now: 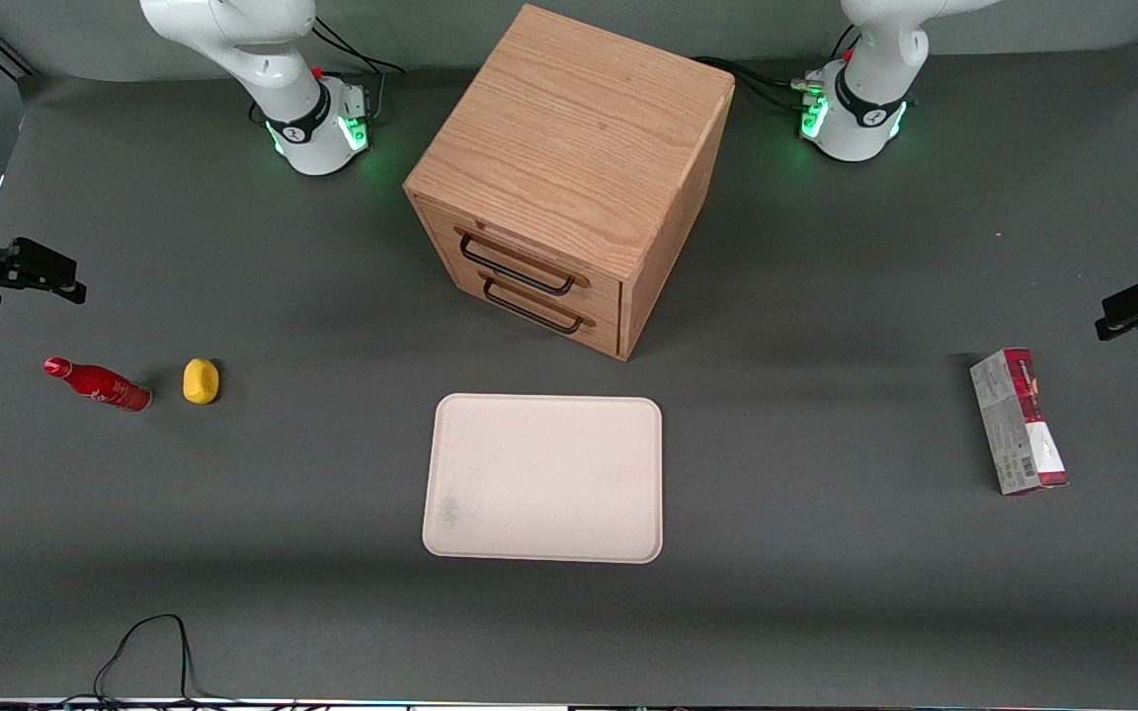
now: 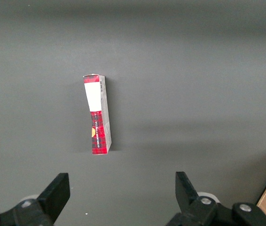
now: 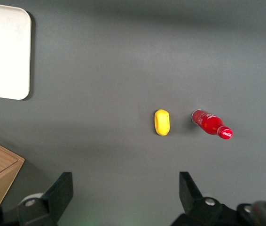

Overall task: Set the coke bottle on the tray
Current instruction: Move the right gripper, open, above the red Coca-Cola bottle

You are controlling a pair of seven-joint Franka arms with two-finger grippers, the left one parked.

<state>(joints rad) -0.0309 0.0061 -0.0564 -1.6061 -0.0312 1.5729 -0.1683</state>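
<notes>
The coke bottle [image 1: 100,385] is a small glossy red bottle lying on its side on the grey table, toward the working arm's end. It also shows in the right wrist view [image 3: 210,124]. The tray [image 1: 544,479] is a cream-white rectangle lying flat and bare in front of the cabinet's drawers, nearer the front camera; its corner shows in the right wrist view [image 3: 3,52]. My right gripper [image 1: 36,269] hangs above the table, farther from the front camera than the bottle. It is open and empty [image 3: 126,179], well apart from the bottle.
A yellow lemon-like object [image 1: 201,381] lies beside the bottle, between it and the tray [image 3: 162,122]. A wooden two-drawer cabinet [image 1: 569,168] stands mid-table. A red-and-grey carton [image 1: 1018,420] lies toward the parked arm's end [image 2: 97,115]. A black cable [image 1: 149,642] loops at the near edge.
</notes>
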